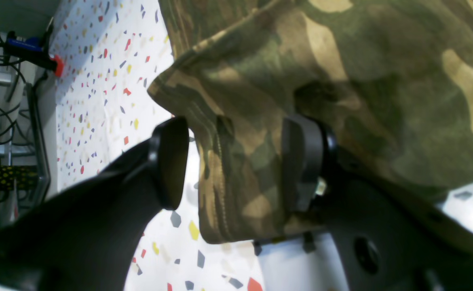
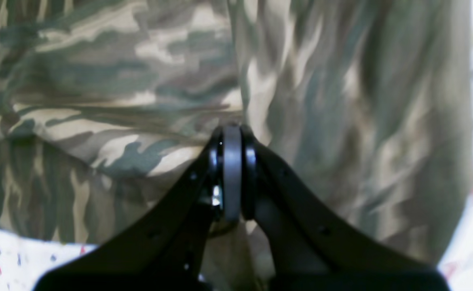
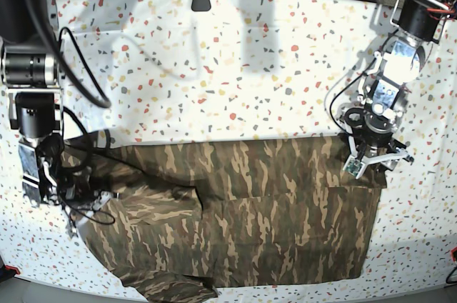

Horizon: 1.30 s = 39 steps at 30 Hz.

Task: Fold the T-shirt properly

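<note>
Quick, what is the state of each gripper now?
Left gripper: open, its jaws on either side of a T-shirt edge.
Right gripper: shut on the T-shirt.

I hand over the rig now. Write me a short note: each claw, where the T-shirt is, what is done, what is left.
Left claw: open, straddling a hemmed corner of the T-shirt, not pinching it.
Right claw: shut at the cloth; whether it pinches any is unclear.
T-shirt: spread on the speckled table, upper strip apparently folded over, creased near the right claw.
Left to do: close the left claw, then finish the folds.
</note>
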Motion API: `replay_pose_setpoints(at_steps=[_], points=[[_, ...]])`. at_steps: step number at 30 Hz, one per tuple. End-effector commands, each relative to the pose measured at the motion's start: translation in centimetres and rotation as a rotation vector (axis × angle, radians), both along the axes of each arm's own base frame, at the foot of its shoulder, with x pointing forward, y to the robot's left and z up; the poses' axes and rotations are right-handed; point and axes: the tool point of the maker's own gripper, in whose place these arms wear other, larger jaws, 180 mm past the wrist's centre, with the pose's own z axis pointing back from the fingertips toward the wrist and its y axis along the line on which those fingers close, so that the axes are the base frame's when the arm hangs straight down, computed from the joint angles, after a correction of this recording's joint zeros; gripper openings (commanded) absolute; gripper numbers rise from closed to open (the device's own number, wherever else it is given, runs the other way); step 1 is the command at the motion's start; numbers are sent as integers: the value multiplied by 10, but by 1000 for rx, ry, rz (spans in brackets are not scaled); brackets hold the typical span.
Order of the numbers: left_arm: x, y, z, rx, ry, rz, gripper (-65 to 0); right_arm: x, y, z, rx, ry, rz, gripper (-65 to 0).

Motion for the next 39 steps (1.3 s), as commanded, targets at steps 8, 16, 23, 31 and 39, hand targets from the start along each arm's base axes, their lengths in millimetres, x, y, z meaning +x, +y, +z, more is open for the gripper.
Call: replay_pose_setpoints(at_steps=[8,16,23,31,39], points=[[14,4,20,9,-65,-1,-294,60,-17,96,-270,-303,144,-650],[13,5,19,12,-57,5,-294,63,-3,96,-324,-297,230,-357],[13,5,19,12,-57,5,-294,58,-18,90,-391,-264,227,-324],[14,3,20,8,-65,-2,-294,23,3,61,-76,-79,214,-325],[12,-3,15,-89,-44,28,-294,-16,-18,-5,-190,-9,238,-325]])
